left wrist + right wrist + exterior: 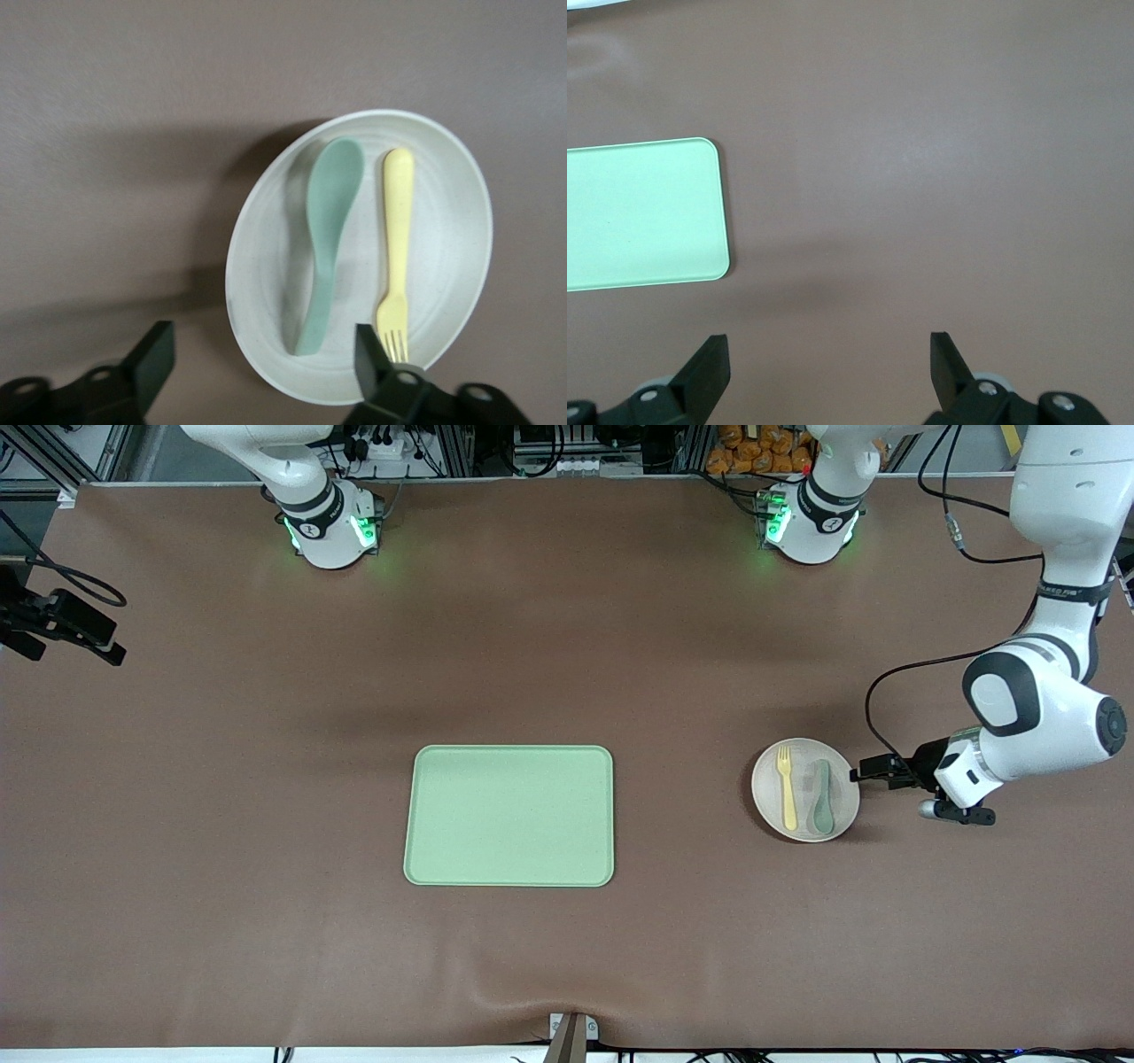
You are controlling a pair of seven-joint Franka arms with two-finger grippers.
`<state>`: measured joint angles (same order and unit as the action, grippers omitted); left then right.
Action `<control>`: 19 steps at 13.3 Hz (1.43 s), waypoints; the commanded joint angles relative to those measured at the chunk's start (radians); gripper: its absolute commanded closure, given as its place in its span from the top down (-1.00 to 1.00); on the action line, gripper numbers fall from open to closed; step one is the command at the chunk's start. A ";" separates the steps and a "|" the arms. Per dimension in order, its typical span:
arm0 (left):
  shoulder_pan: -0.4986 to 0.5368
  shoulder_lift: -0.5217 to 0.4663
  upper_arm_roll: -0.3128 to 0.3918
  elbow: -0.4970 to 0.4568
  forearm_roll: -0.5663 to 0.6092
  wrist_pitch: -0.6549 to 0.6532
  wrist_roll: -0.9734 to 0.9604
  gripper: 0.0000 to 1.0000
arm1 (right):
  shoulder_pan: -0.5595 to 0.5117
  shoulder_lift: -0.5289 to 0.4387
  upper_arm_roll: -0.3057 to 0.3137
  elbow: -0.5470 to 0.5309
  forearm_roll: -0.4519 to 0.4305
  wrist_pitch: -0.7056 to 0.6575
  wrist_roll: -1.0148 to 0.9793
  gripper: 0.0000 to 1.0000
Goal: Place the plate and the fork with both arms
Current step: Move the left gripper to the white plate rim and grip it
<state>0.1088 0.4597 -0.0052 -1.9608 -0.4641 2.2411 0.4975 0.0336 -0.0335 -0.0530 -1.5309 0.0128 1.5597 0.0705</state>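
Observation:
The pale plate [802, 763] lies on the brown table toward the left arm's end, with the pale-yellow fork [786, 784] and a teal-green spoon [823, 795] side by side on it. My left gripper [864, 773] is open and low at the plate's rim, on its left-arm-end side. In the left wrist view the left gripper [263, 354] straddles the rim of the plate [443, 266]: one finger is by the fork [396, 239] tines, the other over bare table, and the spoon [328, 239] is between. My right gripper [828, 363] is open and empty above bare table.
A rectangular light-green tray [509, 815] lies empty at the table's middle, and its corner shows in the right wrist view [638, 212]. My black right gripper [53, 624] sticks in at the right arm's end. A black cable [886, 691] loops over the table near the left gripper.

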 commanded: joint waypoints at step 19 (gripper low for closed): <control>-0.020 0.089 -0.004 0.023 -0.008 0.101 0.000 -0.43 | -0.003 -0.002 -0.004 0.000 0.007 0.002 -0.009 1.00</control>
<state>0.1003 0.5342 -0.0073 -1.9561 -0.4645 2.3313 0.5072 0.0336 -0.0334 -0.0537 -1.5309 0.0128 1.5597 0.0705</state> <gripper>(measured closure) 0.696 0.000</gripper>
